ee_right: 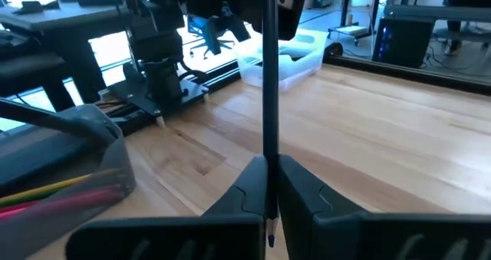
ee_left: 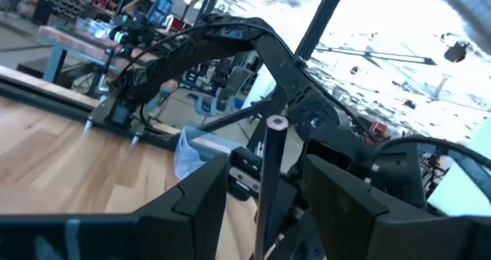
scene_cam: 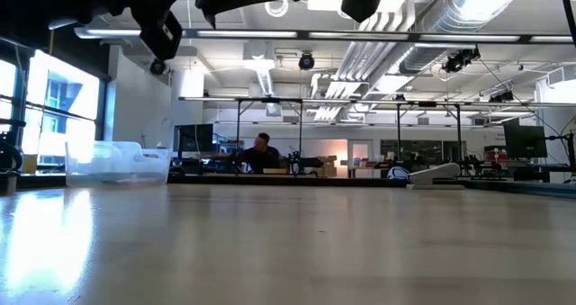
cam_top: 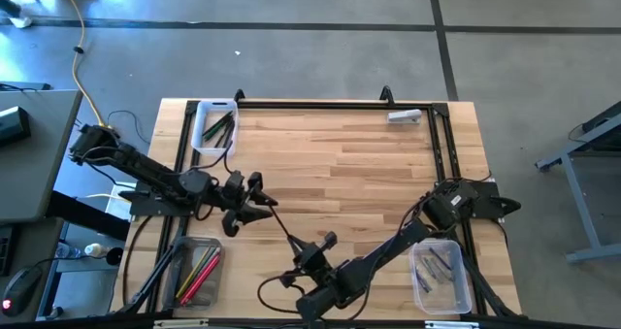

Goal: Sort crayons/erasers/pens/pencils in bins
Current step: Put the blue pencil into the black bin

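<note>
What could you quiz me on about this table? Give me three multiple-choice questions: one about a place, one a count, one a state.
1. Where is the grey-tinted bin that holds the red and yellow sticks?
A. On the left arm's side of the table
B. On the right arm's side
C. In the table's middle

2. How many bins are on the table?
A. Two
B. Three
C. Five

3. What state is the dark pencil in?
A. Clamped upright in the right gripper
B. Lying in a bin
C. Flat on the wood

Answers:
1 A: the high view shows it beside the left arm.
2 B: there is also a white-rimmed bin and a clear bin.
3 A: the right wrist view shows the fingers shut on it. The left gripper is open around its other end.
</note>
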`<control>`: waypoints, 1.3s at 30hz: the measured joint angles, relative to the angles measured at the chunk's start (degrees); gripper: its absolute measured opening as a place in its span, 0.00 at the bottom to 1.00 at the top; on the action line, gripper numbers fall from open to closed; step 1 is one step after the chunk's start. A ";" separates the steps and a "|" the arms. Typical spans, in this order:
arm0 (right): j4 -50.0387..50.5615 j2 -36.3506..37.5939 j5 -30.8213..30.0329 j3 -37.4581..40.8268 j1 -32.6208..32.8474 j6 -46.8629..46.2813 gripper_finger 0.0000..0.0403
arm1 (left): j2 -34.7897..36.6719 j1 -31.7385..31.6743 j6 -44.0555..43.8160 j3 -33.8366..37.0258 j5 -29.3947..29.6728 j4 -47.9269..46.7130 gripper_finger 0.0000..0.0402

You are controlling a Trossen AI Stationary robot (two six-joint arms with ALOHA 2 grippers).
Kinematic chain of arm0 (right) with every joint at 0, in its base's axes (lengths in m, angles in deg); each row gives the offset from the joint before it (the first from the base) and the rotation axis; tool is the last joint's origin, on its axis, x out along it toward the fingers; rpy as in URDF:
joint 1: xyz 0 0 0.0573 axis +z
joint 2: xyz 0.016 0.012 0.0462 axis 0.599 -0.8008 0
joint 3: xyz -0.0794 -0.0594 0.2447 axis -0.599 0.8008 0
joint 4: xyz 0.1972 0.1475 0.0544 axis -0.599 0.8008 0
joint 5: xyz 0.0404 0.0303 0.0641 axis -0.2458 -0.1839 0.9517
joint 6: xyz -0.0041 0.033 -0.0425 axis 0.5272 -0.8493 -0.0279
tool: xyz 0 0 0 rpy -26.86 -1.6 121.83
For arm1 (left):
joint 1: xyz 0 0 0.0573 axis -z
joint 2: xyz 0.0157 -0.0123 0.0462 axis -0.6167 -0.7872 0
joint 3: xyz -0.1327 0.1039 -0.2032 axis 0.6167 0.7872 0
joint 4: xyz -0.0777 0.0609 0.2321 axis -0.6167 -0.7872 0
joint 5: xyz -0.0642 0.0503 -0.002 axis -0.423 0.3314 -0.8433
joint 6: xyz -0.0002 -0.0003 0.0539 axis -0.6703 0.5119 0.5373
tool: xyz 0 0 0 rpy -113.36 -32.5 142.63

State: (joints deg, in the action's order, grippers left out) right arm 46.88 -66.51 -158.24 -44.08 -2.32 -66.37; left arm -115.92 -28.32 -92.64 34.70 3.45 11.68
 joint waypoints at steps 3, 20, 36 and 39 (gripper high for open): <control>-0.48 0.00 -0.04 0.00 0.00 0.80 0.00 | -0.44 0.45 1.75 -0.73 0.21 0.00 0.40; -0.57 0.09 -0.27 0.00 0.04 1.68 0.01 | -0.45 0.49 7.99 -1.23 0.41 4.62 0.03; -0.43 0.09 5.92 0.00 0.70 3.87 0.50 | -0.21 0.31 13.01 -1.21 6.64 -0.24 0.01; 3.69 1.06 7.66 -0.02 1.39 4.71 0.58 | 0.09 -0.32 12.68 -1.21 7.03 -0.80 0.01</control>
State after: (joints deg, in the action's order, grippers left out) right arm 50.58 -65.45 -150.58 -44.10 -0.93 -61.65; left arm -115.82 -28.64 -79.97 33.50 10.48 10.88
